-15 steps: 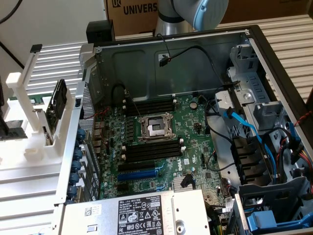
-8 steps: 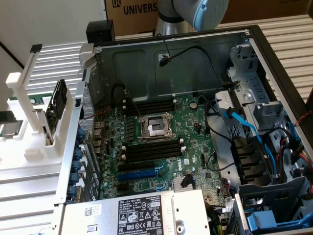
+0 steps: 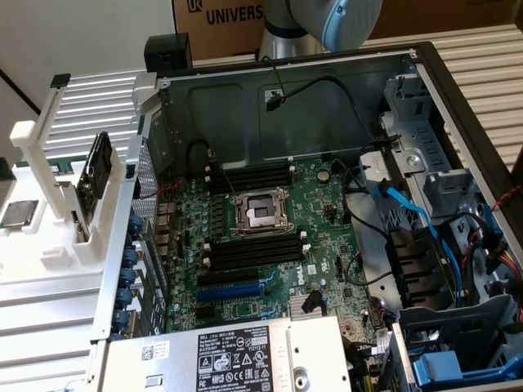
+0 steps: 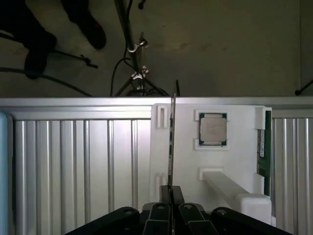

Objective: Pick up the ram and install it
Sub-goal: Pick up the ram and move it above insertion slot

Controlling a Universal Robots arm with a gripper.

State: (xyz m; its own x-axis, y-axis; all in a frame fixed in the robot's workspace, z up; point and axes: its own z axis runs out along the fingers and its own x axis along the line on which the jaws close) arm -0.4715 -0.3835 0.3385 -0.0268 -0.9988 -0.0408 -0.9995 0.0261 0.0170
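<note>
My pincer [image 4: 172,193] is clenched on a thin strip seen edge-on, which I take for the ram [image 4: 172,142], over the white holder [image 4: 186,156], near the CPU [image 4: 212,129]. Step judged: pick-up. Installing calls for squaring it to an empty slot [image 3: 253,249].

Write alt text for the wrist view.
A ram is held edge-on in the gripper over a white holder, in line with the tool, seen from above. A CPU lies beside it and a green stick sits beyond the CPU. The holder rests on a slatted metal table, with dark floor and cables past it.
</note>
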